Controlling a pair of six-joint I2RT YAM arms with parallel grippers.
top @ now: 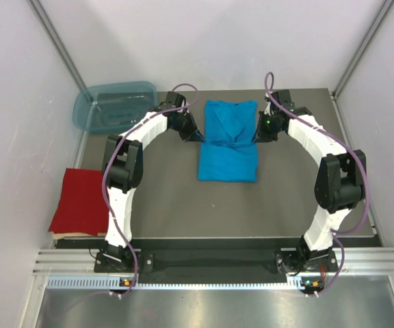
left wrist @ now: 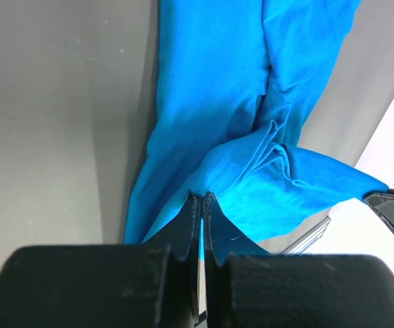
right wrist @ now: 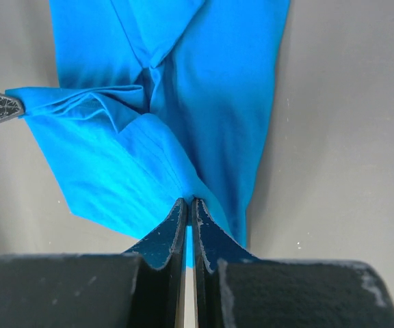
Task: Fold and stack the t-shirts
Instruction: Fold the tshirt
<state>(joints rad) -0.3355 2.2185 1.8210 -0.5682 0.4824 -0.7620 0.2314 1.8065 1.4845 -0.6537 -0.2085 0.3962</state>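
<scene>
The tub (top: 115, 107) sits at the surface's (top: 183, 205) far left corner, the folded red shirt (top: 81, 201) at its near left edge, while the left end effector (top: 198, 139) and right end effector (top: 257, 139) clench the blue shirt's (top: 228, 143) sides mid-surface.

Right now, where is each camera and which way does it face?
Top external: above and behind the bases, looking down at the table; both arms show.
Left wrist: on the left arm, looking along the left gripper, shut on the blue t-shirt.
Right wrist: likewise along the right gripper.
Shared: both wrist views show that shirt.
</scene>
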